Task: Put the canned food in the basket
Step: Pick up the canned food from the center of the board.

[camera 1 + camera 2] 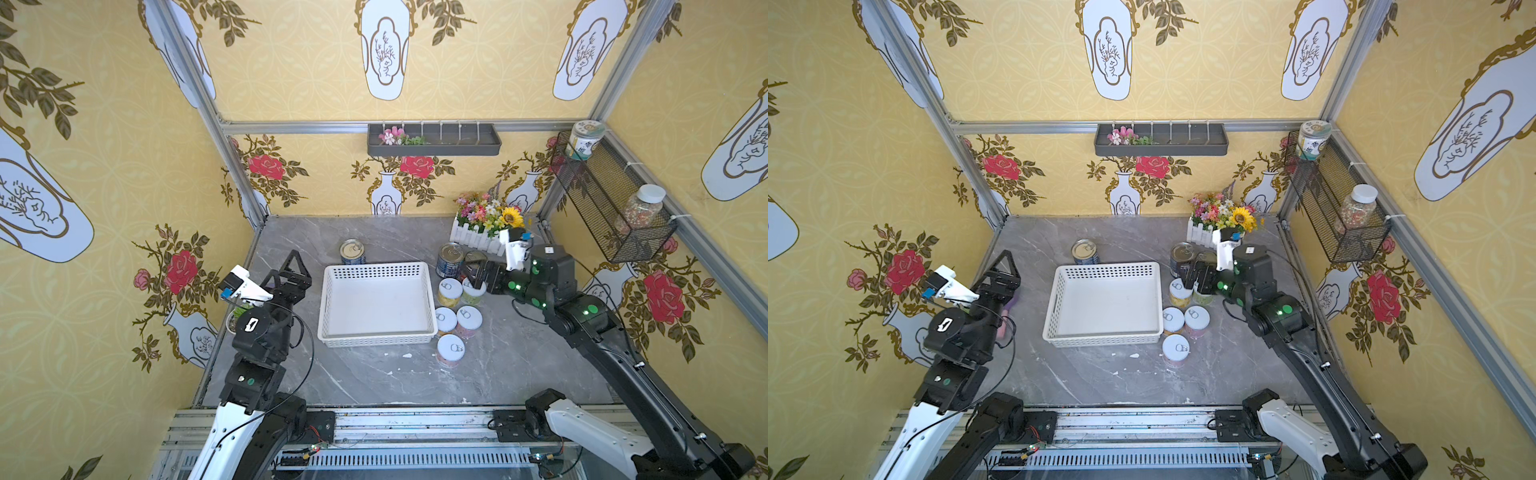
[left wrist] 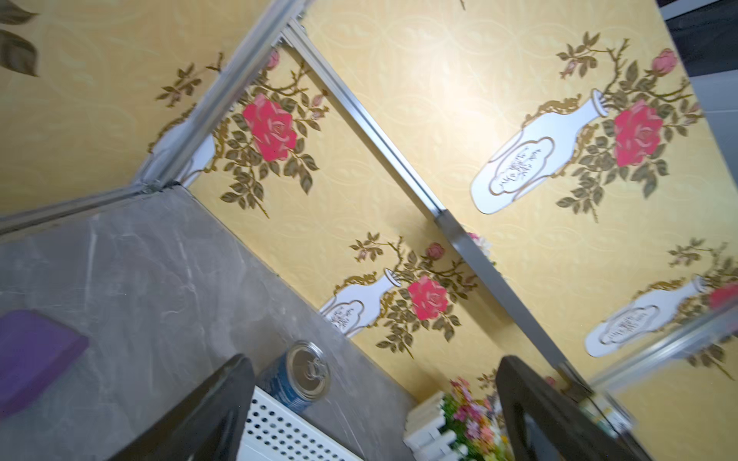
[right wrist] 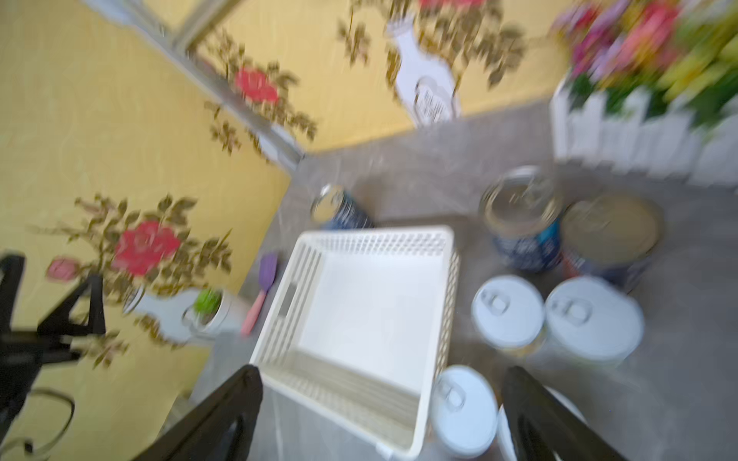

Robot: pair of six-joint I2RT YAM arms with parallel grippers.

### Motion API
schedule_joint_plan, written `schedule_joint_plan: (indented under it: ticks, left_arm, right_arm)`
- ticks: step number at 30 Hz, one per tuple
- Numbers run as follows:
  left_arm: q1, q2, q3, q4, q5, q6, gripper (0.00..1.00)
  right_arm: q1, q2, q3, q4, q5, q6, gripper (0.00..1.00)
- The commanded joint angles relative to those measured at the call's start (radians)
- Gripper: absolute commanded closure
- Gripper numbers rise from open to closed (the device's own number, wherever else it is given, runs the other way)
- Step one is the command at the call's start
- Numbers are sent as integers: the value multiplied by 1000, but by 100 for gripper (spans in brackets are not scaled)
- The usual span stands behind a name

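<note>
Canned food (image 1: 468,318) all stands on the table (image 1: 374,374) in both top views, none of it in the basket (image 1: 376,271). Seven cans crowd just beside the basket on the right arm's side, and one blue can (image 1: 352,250) stands just behind its back wall. My right gripper (image 1: 477,277) hovers over a white-lidded can (image 1: 473,296), jaws spread and empty; I cannot tell its height. My left gripper (image 1: 291,270) sits to the basket's left.

Left wrist view: its fingers (image 2: 223,399) stand wide apart, holding nothing.

Right wrist view, blurred: a white-lidded can (image 3: 463,411) shows between the spread fingers (image 3: 535,415), near the basket's corner.

Crowding is the risk, I judge. On the way down a finger may strike a neighbouring lid, topple a can, or catch the basket's rim.
</note>
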Motion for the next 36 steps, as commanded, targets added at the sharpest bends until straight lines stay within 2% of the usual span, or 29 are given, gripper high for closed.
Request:
schedule_joint_plan:
  ticks: [1,2,3,6,7,9,11,12,15,17,20,23,27,33,36]
  left_arm:
    - [4,63,133,-331,157,33,0]
    - [3,96,166,-371,173,63,0]
    - [3,123,186,-400,212,86,0]
    - [3,216,252,-470,421,198,0]
    - [3,244,278,-512,444,250,0]
    - [3,263,295,-582,392,317,0]
    - [4,232,214,-568,378,358,0]
    - [7,193,148,-526,384,324,0]
    - [-3,140,106,-479,544,343,0]
    - [-2,138,103,-482,522,341,0]
    - [9,177,118,-512,441,322,0]
    - [12,190,113,-507,446,320,0]
    - [12,184,108,-504,435,321,0]
    - [12,184,104,-502,438,320,0]
    - [12,185,102,-499,440,322,0]
  right_arm:
    - [194,-75,-28,-224,105,14,3]
    - [276,-106,-50,-259,229,28,3]
    - [329,-122,-69,-273,300,47,3]
    - [456,-116,-148,-236,406,92,3]
    - [483,-75,-164,-218,414,96,3]
    - [530,40,-161,-219,450,117,3]
    - [592,122,-158,-218,537,161,0]
    - [623,137,-158,-219,588,176,0]
    - [685,174,-148,-288,746,230,2]
    - [680,214,-157,-297,741,253,3]
    - [681,301,-185,-207,631,221,3]
    - [680,375,-167,-238,663,244,3]
    - [653,347,-207,-204,644,241,3]
    - [533,296,-297,-80,455,171,3]
    - [501,324,-322,-34,424,166,3]
